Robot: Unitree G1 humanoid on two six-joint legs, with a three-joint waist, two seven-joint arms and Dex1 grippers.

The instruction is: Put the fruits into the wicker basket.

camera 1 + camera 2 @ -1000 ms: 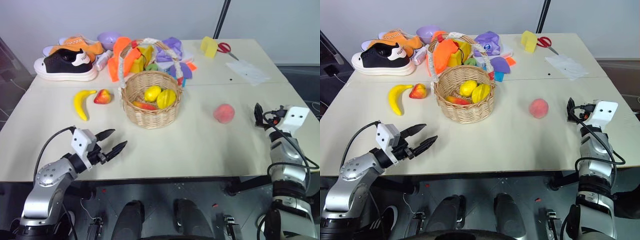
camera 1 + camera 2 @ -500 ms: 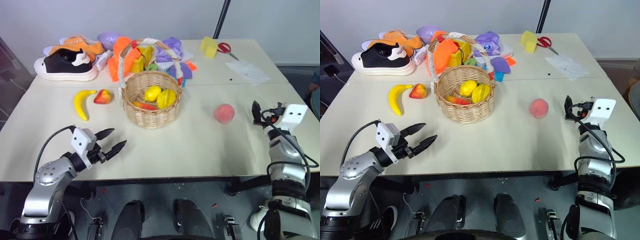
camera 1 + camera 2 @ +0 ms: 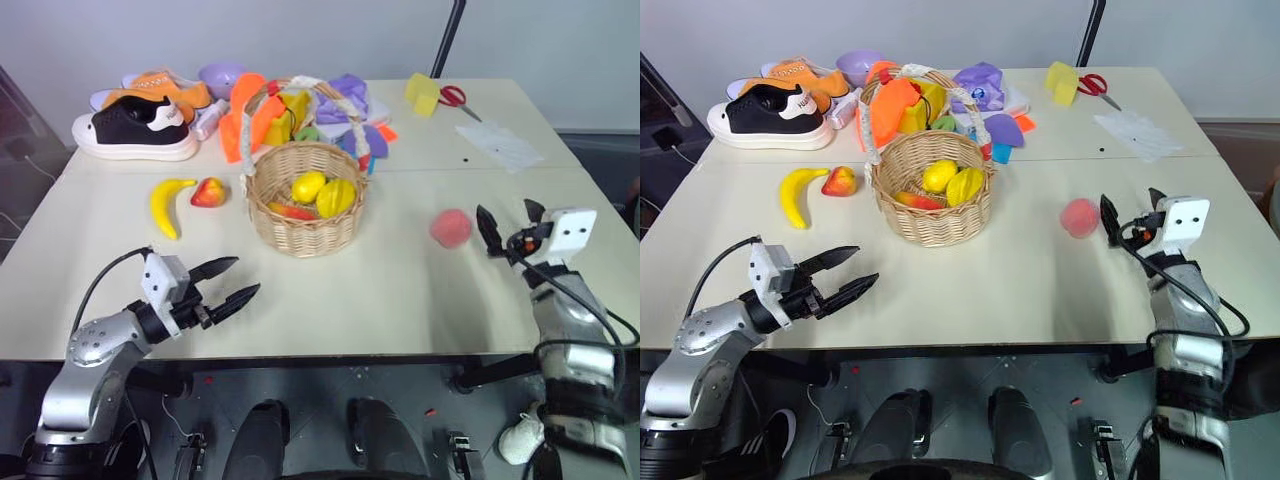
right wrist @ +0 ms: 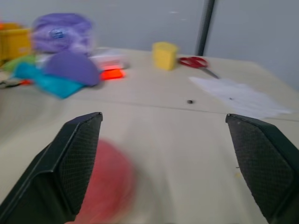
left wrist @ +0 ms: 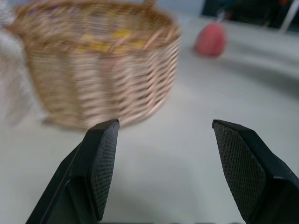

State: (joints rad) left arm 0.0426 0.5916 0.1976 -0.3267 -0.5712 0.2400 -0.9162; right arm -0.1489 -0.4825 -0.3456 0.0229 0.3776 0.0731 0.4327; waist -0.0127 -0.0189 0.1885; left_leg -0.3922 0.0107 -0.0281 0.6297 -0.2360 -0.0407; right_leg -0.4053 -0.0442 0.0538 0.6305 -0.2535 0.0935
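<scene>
The wicker basket (image 3: 305, 215) stands mid-table with yellow fruits (image 3: 308, 186) and a red-yellow piece inside. To its left lie a banana (image 3: 166, 205) and a red-and-yellow mango-like fruit (image 3: 208, 192) on the table. A pink-red peach (image 3: 451, 227) lies to the basket's right; it also shows in the right wrist view (image 4: 105, 186), close to one finger. My right gripper (image 3: 508, 224) is open just right of the peach, apart from it. My left gripper (image 3: 238, 280) is open and empty near the table's front left, pointing toward the basket (image 5: 98, 70).
At the table's back lie a black shoe (image 3: 135, 128), an orange shoe (image 3: 165, 92), a purple bowl (image 3: 220, 75) and orange and purple cloth items (image 3: 345, 100). A yellow block (image 3: 422, 92), red scissors (image 3: 455, 97) and a paper sheet (image 3: 497, 145) sit at the back right.
My right gripper has swung left toward the peach and now points toward the table's back with its fingers spread. The left gripper has barely shifted.
</scene>
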